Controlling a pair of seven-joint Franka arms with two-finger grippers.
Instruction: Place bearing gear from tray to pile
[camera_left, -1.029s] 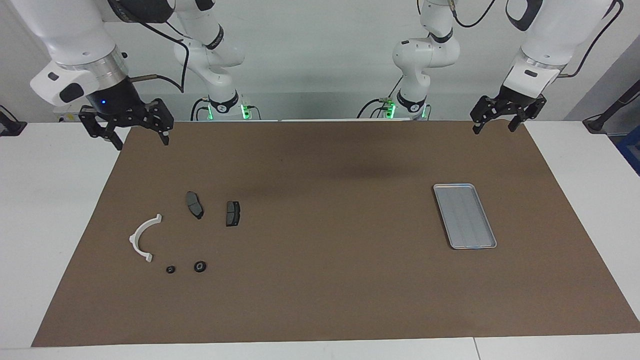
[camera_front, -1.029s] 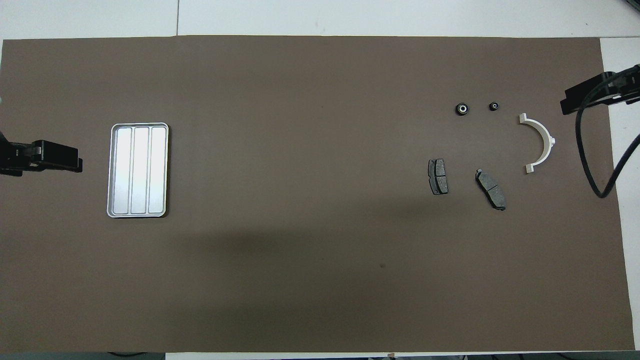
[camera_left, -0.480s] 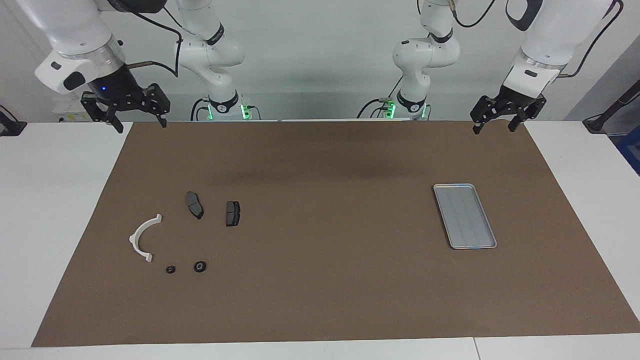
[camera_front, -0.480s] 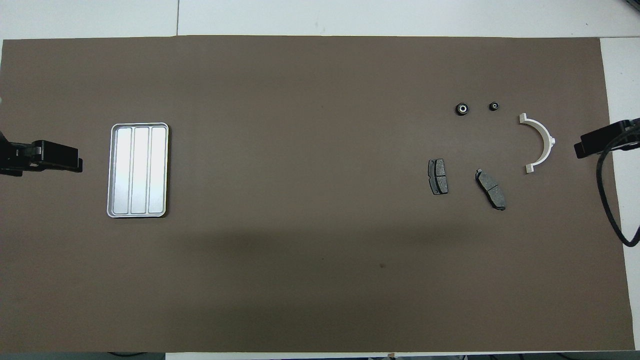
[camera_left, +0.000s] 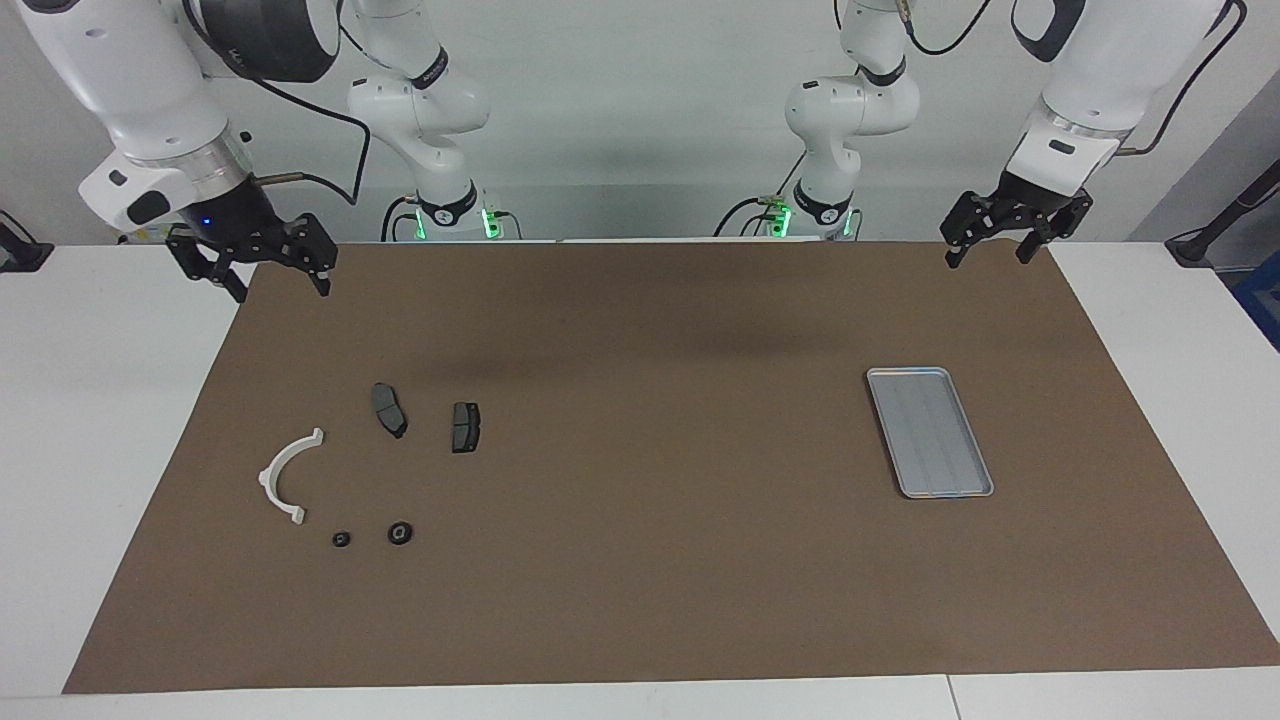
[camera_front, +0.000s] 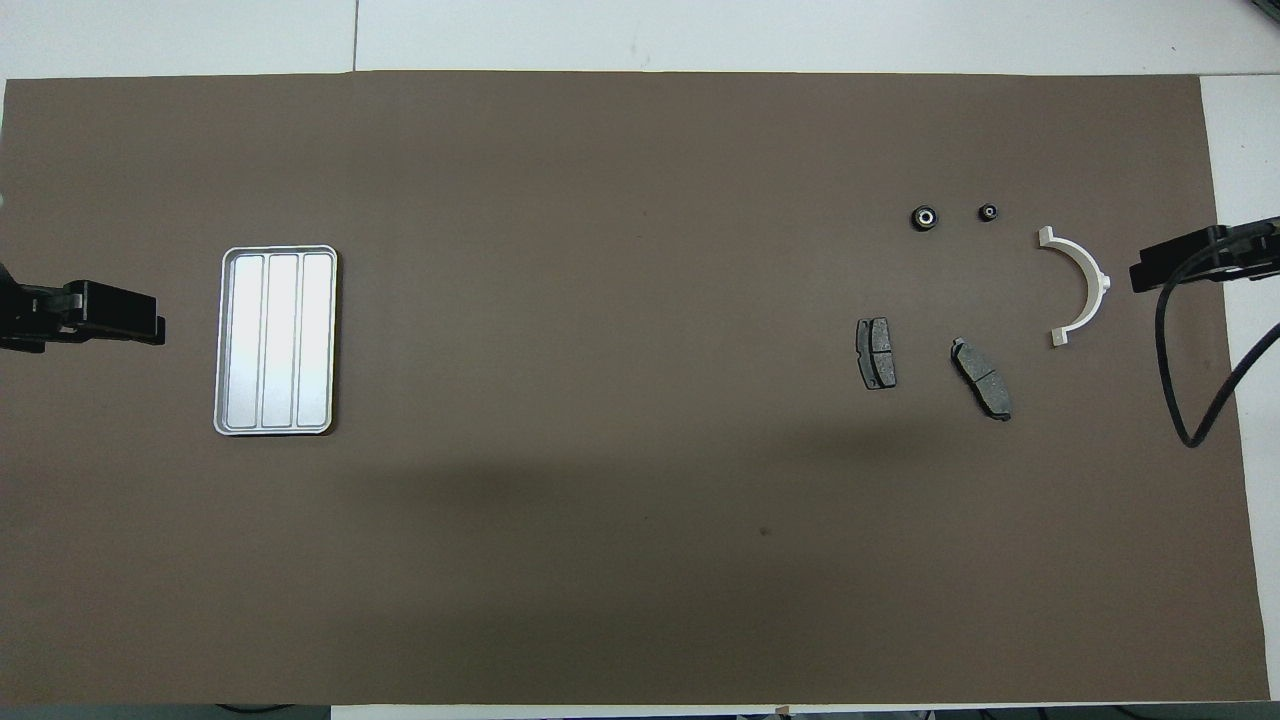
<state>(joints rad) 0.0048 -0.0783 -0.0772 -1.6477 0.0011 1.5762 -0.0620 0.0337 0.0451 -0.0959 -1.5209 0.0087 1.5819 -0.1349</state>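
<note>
The silver ridged tray (camera_left: 930, 432) (camera_front: 280, 340) lies toward the left arm's end of the mat, with nothing in it. Two small black round bearing gears (camera_left: 400, 533) (camera_left: 341, 539) (camera_front: 923, 217) (camera_front: 988, 212) rest on the mat in the pile, beside a white semicircular bracket (camera_left: 268, 472) (camera_front: 1098, 280) and two dark brake pads (camera_left: 389, 409) (camera_left: 465, 426). My right gripper (camera_left: 280, 288) (camera_front: 1145, 277) hangs open and holds nothing over the mat's corner by its own base. My left gripper (camera_left: 986, 258) (camera_front: 150, 325) waits open over the mat's edge at its own end.
A brown mat (camera_left: 650, 560) covers most of the white table (camera_left: 100, 420). A black cable (camera_front: 1175, 400) loops down from the right arm, over the mat's edge beside the pile.
The right gripper has shifted a little along the mat's edge beside the pile and come down a little. The left arm and all parts stayed still.
</note>
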